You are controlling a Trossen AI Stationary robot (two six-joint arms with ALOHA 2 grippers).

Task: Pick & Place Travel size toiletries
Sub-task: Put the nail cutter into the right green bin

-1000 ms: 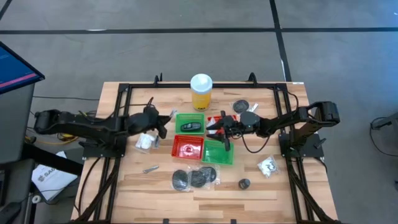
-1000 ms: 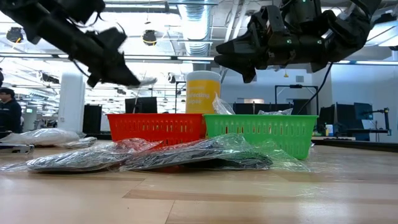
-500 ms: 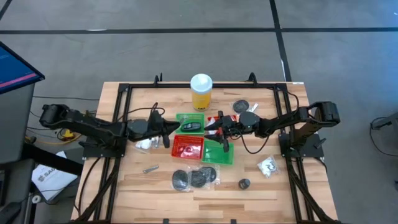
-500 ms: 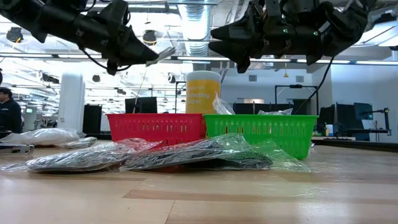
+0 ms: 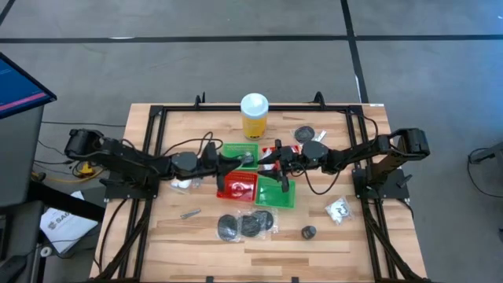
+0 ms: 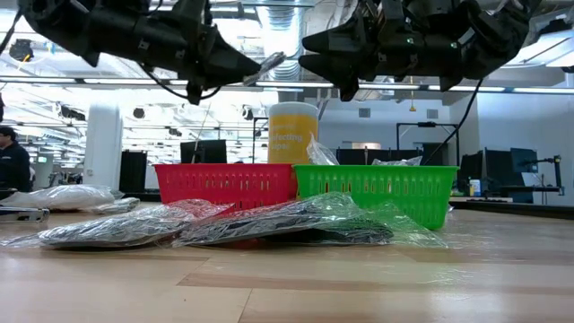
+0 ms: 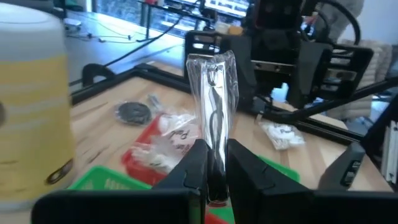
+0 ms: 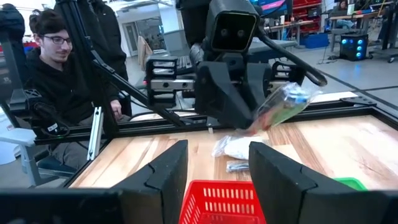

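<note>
High view, left pincer: my left gripper (image 5: 240,159) reaches across to the middle of the table, above the green basket (image 5: 240,153) that lies before the yellow bottle (image 5: 254,116).
High view, right pincer: my right gripper (image 5: 271,163) hangs just beside it, over the red basket behind the second green basket (image 5: 277,192).
High view, toiletries: black discs in a clear wrap (image 5: 247,225) lie near the table's front edge; a white packet (image 5: 339,210) lies to the right.
Low view: my left gripper (image 6: 256,68) carries a slim clear packet (image 6: 273,63) high above the red basket (image 6: 226,185).
Left wrist view: my fingers (image 7: 191,169) are clamped on the clear packet (image 7: 213,106), which stands upright.
Right wrist view: my right fingers (image 8: 163,176) are part open, holding nothing; the packet (image 8: 281,104) shows in the other arm's grip, and a person (image 8: 51,76) sits beyond the table.
</note>
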